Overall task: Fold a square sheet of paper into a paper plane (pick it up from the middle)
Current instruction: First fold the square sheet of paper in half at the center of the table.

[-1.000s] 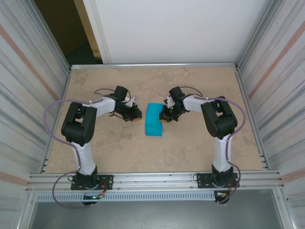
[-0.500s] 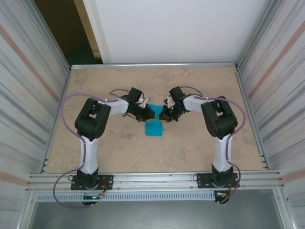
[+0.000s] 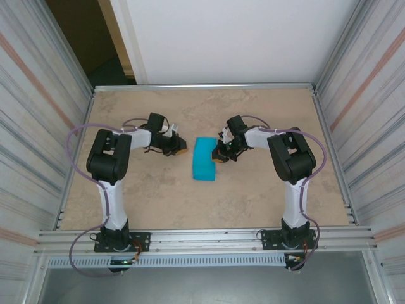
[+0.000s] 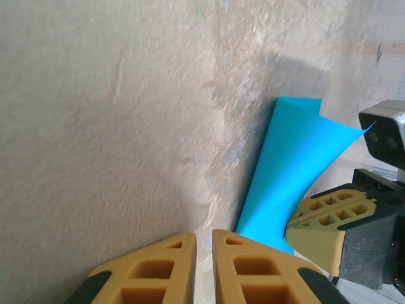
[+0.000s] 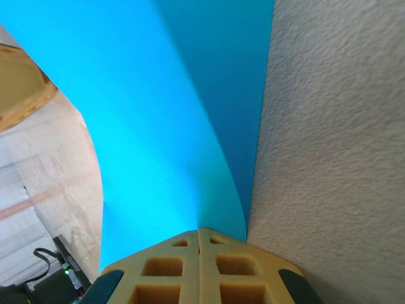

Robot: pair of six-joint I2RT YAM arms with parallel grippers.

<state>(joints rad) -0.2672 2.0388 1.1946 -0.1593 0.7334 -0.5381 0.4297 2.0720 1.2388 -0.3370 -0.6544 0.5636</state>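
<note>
Located the square sheet of paper (image 3: 204,159) at the middle of the counter (image 3: 266,202), lying as a narrow strip running near to far. Noted as doubled over. From the left wrist, seen as a sheet (image 4: 291,164) curling up off the surface, with two loose corners at its far end, not lined up.

Found the right fingers (image 3: 219,157) at the sheet's right edge, toward its far half. Confirmed closed tight, pad against pad, in the right wrist view: fingers (image 5: 171,272) meeting at a hairline seam, blue paper (image 5: 171,114) rising straight out of the tips. Judged to be gripping the sheet by that edge. Seen also from the left wrist: one right finger (image 4: 329,228) pressed against the paper's right side.

Found the left fingers (image 3: 179,151) left of the sheet, pointing toward it, clear of it, with bare counter between in the overhead view. Recorded as nearly closed in the left wrist view: fingers (image 4: 152,275) parted by a thin slit, nothing in it.

Cannot tell from overhead how sharply the fold is creased.
</note>
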